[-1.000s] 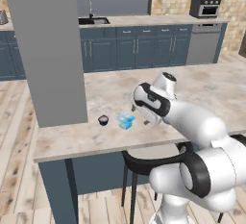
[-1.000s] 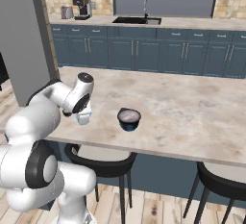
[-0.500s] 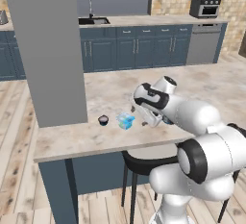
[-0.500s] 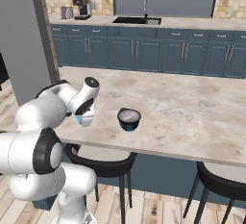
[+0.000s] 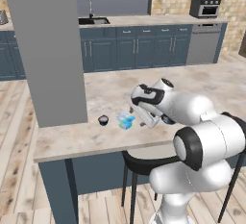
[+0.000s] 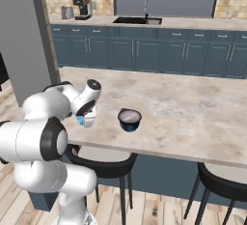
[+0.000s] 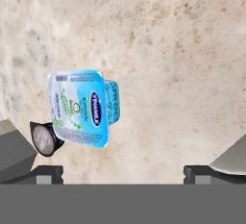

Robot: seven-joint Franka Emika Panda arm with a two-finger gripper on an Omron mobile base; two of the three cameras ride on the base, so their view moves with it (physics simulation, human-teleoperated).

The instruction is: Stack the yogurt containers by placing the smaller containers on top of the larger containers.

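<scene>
On the pale marbled counter (image 5: pixel 96 136), beside the wide grey pillar (image 5: pixel 53 50), a tiny dark cup (image 5: pixel 103 119) with a pale top stands near the front edge. Just to its right sits a light-blue yogurt tub (image 5: pixel 126 120), its printed lid facing up in the hand view (image 7: pixel 79 107), where the tiny cup (image 7: pixel 44 139) shows at its lower left, close beside it or perhaps touching. Next comes the gripper (image 5: pixel 139 118), low over the counter right by the blue tub's right side; its fingers stand spread wide at the two bottom corners of the hand view, and nothing lies between them. From the right base view the gripper (image 6: pixel 88 120) covers most of the blue tub (image 6: pixel 79 120), so whether a finger touches it is hard to judge. Farther right, well apart from the two small containers, a wide dark bowl-shaped cup (image 6: pixel 129 119) with a whitish top stands upright on the counter.
</scene>
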